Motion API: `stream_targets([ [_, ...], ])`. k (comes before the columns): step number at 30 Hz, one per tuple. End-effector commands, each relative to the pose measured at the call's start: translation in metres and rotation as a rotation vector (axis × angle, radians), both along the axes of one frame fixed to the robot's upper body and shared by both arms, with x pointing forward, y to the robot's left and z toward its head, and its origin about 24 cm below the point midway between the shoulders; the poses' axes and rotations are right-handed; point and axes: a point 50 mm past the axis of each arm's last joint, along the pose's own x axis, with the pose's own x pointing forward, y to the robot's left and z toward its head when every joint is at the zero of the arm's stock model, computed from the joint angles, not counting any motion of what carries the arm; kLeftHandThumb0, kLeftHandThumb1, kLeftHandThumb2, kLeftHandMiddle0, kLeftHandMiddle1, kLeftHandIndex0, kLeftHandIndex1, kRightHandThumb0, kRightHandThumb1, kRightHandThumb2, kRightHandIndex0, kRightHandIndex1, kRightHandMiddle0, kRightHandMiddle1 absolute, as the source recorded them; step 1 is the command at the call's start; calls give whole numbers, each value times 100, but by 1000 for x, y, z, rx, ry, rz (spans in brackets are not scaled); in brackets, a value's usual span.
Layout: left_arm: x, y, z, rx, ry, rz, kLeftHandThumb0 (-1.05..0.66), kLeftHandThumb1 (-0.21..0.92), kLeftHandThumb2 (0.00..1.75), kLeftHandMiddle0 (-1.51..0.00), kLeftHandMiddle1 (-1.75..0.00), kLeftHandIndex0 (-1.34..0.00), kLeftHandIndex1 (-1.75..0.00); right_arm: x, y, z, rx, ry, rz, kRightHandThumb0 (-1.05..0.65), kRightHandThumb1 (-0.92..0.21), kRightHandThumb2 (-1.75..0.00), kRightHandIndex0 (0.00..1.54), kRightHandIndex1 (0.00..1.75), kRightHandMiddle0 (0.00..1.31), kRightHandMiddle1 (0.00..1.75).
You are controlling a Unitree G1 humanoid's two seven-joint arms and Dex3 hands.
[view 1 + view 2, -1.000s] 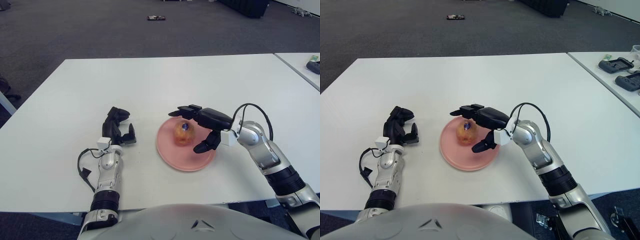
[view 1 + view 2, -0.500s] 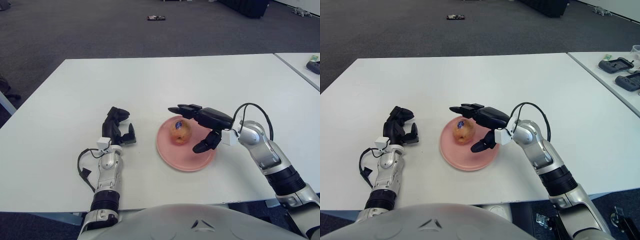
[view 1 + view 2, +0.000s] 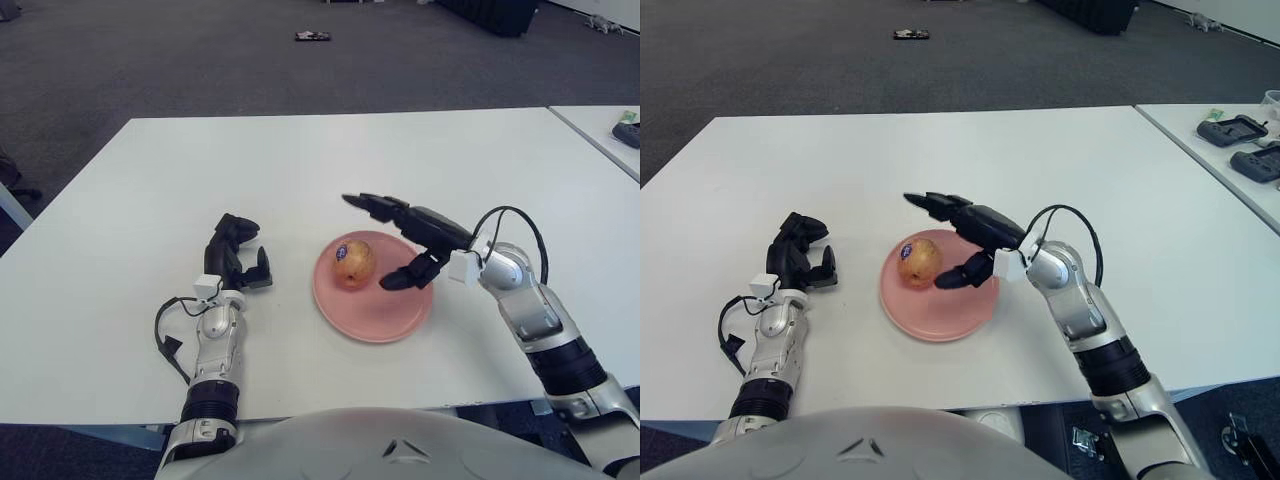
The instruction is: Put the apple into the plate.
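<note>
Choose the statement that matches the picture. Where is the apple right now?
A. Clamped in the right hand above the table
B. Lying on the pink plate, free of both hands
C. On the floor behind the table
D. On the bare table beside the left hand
B: the apple lies on the pink plate, while the right hand is open beside it, not touching it.

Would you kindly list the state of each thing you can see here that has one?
Apple: lying on the plate, free of both hands.
Plate: flat on the table, holding the apple.
Right hand: open, fingers spread just right of the apple.
Left hand: idle left of the plate, holding nothing.
</note>
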Motion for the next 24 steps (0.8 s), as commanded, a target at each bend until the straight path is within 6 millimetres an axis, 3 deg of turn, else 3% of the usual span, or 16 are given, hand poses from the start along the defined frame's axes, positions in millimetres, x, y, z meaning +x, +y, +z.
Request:
stream_targets([
  [1,-14,0,-22,-21,127,14,-1,2,167,-84,-175,-60,-175,1,-5,0,247,-47,-176,-85,-83,-79,0,63,0,81],
  [2,-14,0,-22,-21,128,15,-1,2,167,-84,-175,-60,-175,1,-5,0,289,-63,-212,-80,-83,-85,0,82,0,102],
  [5,-14,0,-21,-21,114,14,-1,2,167,-84,-174,-59,-175,1,-8,0,402,-103,-322,-70,-81,-99,2,112,0,137],
  [10,-14,-1,-20,-33,104,6,-1,2,166,-84,-173,-59,-175,3,-17,-11,561,-68,-485,-47,-72,-125,15,130,9,156],
  [15,-14,-1,-19,-37,100,4,-1,1,167,-85,-172,-61,-175,2,-27,-23,633,-15,-600,-39,-70,-133,27,135,16,164],
  [17,-15,-2,-20,-31,104,4,-1,0,169,-85,-173,-62,-175,1,-33,-31,644,16,-667,-37,-80,-91,33,132,20,170],
  [18,-15,-2,-20,-26,105,3,-1,0,169,-85,-174,-62,-175,0,-36,-35,643,34,-703,-36,-81,-85,34,131,20,171],
  [20,-15,-1,-20,-19,106,1,-1,-3,172,-87,-174,-64,-175,-1,-40,-41,636,56,-751,-37,-79,-79,38,131,25,173],
  [24,-15,-2,-20,-14,105,1,-1,-5,174,-89,-175,-65,-174,-2,-42,-43,625,70,-816,-38,-72,-83,43,132,31,174],
])
